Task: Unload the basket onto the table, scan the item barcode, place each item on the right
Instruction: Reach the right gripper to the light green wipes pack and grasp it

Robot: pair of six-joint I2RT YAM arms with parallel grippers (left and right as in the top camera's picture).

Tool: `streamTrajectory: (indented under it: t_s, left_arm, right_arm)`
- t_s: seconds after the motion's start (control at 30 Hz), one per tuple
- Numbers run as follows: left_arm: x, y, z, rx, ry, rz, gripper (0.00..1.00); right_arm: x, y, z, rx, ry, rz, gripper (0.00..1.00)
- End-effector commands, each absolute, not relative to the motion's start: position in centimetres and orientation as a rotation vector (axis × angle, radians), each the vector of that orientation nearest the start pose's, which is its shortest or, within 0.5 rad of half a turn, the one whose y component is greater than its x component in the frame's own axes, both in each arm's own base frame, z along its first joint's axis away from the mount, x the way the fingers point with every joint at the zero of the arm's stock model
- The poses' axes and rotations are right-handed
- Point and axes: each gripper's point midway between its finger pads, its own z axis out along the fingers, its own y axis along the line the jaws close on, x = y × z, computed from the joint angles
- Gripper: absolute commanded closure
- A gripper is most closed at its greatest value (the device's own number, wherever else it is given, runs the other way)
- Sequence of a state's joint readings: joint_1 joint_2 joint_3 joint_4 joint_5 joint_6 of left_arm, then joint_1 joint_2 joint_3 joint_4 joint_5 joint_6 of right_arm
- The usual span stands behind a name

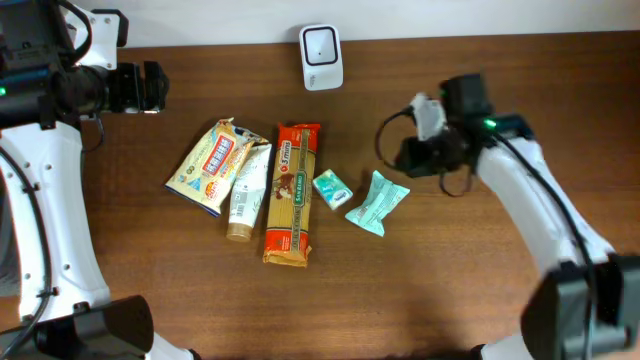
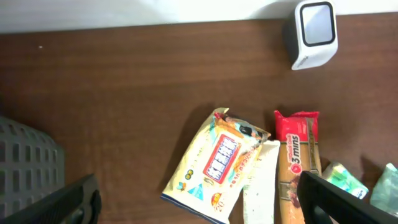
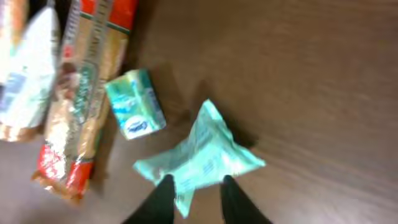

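A crumpled mint-green packet [image 1: 378,203] lies right of centre on the brown table. In the right wrist view, which is blurred, the packet [image 3: 202,152] lies mostly beyond my two black fingertips. My right gripper [image 3: 196,180] has its jaws partly open by the packet's near edge. From overhead the right gripper [image 1: 410,155] sits just above and right of the packet. The white scanner [image 1: 321,55] stands at the table's back edge. My left gripper [image 1: 150,87] hovers wide open at the far left, with nothing between its fingers [image 2: 323,199].
A small green box [image 1: 331,189], a long red-and-tan noodle pack [image 1: 290,195], a white tube [image 1: 248,190] and a cream snack pouch [image 1: 213,165] lie in a row left of the packet. A grey basket [image 2: 25,168] shows at the left wrist view's edge.
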State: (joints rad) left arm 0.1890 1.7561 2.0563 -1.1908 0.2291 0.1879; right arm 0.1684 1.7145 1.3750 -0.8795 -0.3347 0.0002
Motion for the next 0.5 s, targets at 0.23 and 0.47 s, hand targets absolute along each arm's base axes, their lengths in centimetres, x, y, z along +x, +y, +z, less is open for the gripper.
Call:
streamTrajectory:
  t_s: [0.23, 0.47]
  left_arm:
    - [43.6, 4.4, 32.0, 0.118, 2.416, -0.109, 0.01]
    - [43.6, 4.4, 32.0, 0.118, 2.416, -0.11, 0.01]
  right_arm:
    - [34.4, 15.1, 6.9, -0.338, 3.043, 0.417, 0.96]
    - [32.3, 14.6, -1.8, -0.307, 3.293, 0.394, 0.71]
